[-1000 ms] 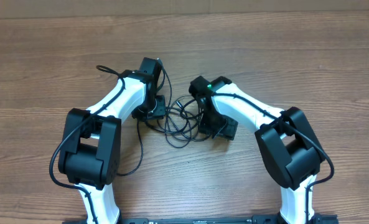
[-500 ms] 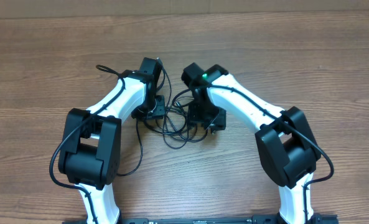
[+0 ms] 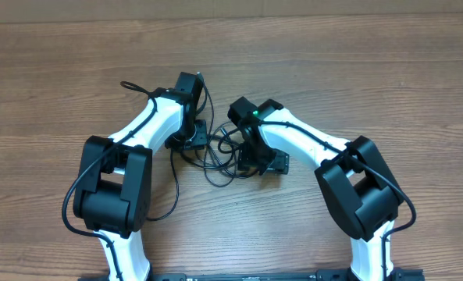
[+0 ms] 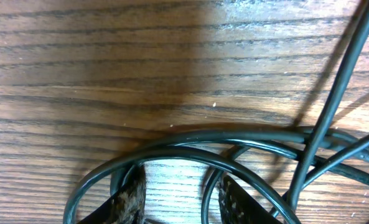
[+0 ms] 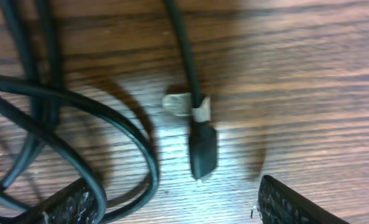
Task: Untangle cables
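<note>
Cables point(image 4: 252, 132) show a plug point(image 5: 202, 149) only wrist-side, before wide right gripper point(image 5: 172, 194); left gripper point(image 4: 181, 186) narrow.

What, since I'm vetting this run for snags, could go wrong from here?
The right gripper stands open before a plug, with a cable loop close beside; closing may catch both. Loops lie across the left gripper; pulling away might drag the whole tangle.

Cables point(image 4: 246, 133) black, slight sheen. Plug point(image 5: 203, 152) black, pale tan tie point(image 5: 187, 104) just above it. Table point(image 3: 372, 70) brown woodgrain, horizontal streaks. Arms point(image 3: 149, 121) white with black joints; green LED point(image 3: 256, 114) mid-frame.
</note>
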`<state>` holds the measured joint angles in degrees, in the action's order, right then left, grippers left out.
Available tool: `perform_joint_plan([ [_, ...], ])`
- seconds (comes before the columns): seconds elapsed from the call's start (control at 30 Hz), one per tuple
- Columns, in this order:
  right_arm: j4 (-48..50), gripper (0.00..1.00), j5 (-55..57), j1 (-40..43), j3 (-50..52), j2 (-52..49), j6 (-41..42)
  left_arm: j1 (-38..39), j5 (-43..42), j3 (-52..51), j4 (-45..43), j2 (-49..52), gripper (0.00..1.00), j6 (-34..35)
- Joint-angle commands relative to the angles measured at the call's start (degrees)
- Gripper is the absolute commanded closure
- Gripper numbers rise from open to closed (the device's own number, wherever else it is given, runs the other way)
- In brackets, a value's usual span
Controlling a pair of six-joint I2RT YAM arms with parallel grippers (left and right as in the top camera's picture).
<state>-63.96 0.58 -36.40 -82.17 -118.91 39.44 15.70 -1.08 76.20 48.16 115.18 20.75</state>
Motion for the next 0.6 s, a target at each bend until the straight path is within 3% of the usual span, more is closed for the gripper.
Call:
perform_joint_plan([
  [0.0,-0.5,0.21,6.9,0.3,3.8,-1.2,1.3,-0.3,2.3,-1.5,0.3,0.7,0.60,-1.0],
  [0.23,-1.2,0.20,14.5,2.0,8.0,-1.2,1.3,-1.3,11.4,-1.5,1.5,0.7,0.59,-0.5],
  [0.57,-1.0,0.20,15.0,13.9,12.0,-1.2,1.0,-6.4,11.6,-1.5,1.6,0.7,0.58,-0.3],
])
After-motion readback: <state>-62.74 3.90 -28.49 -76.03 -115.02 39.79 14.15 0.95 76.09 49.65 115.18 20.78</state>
